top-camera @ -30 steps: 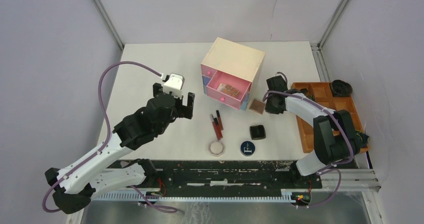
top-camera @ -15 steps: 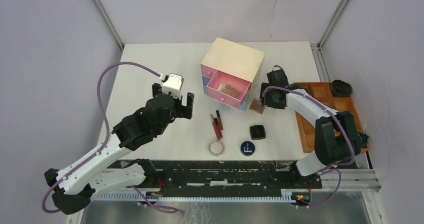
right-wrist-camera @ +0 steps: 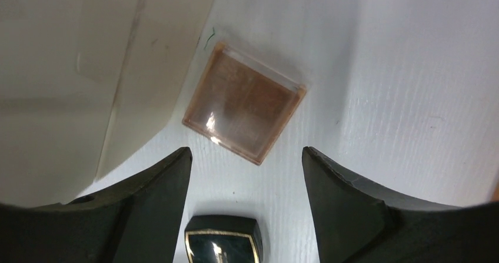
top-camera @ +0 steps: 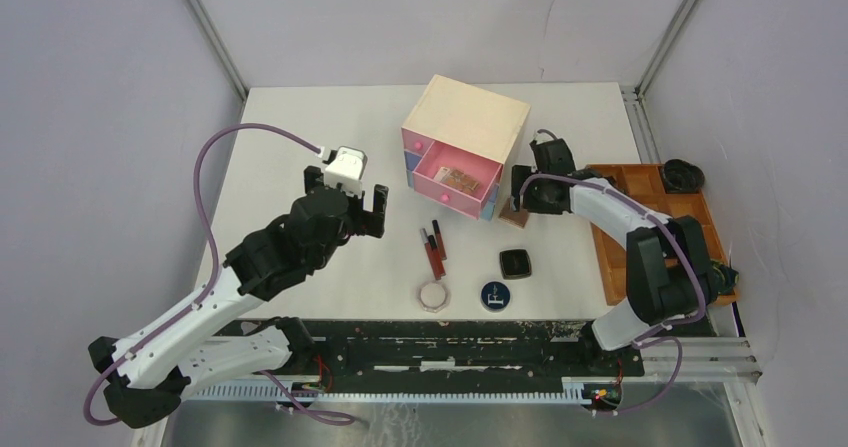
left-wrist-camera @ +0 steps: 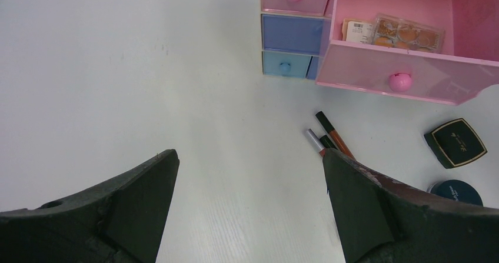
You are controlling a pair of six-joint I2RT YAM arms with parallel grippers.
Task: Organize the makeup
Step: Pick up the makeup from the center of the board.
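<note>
R gripper (right-wrist-camera: 247,160) is released: fingers spread wide w/ nothing between them, hanging over the brown square compact (right-wrist-camera: 244,107), which lies flat on the white table (top-camera: 300,137), tucked against the R corner of the beige drawer box (top-camera: 470,117); no finger touches it. Just nearer the arm bases sits the black square compact (right-wrist-camera: 223,239), apart from the brown 1. Further toward the near edge lies the round dark-blue compact (top-camera: 494,294), and L of that the pale octagonal jar (top-camera: 434,295). The slim red and black tubes (top-camera: 433,249) lie together btwn the jar and the box. The box's big pink drawer (left-wrist-camera: 406,69) stands pulled out; 1 eyeshadow palette (left-wrist-camera: 409,33) lies inside, a pale card-like piece just L of it. The purple drawer (left-wrist-camera: 291,33) and blue drawer (left-wrist-camera: 285,63) are shut. L gripper (left-wrist-camera: 248,157) is also released, fingers at full spread, empty, poised above bare table well L of the tubes. An orange-brown tray (top-camera: 612,267) sits at the table's R edge, beside the R arm.
</note>
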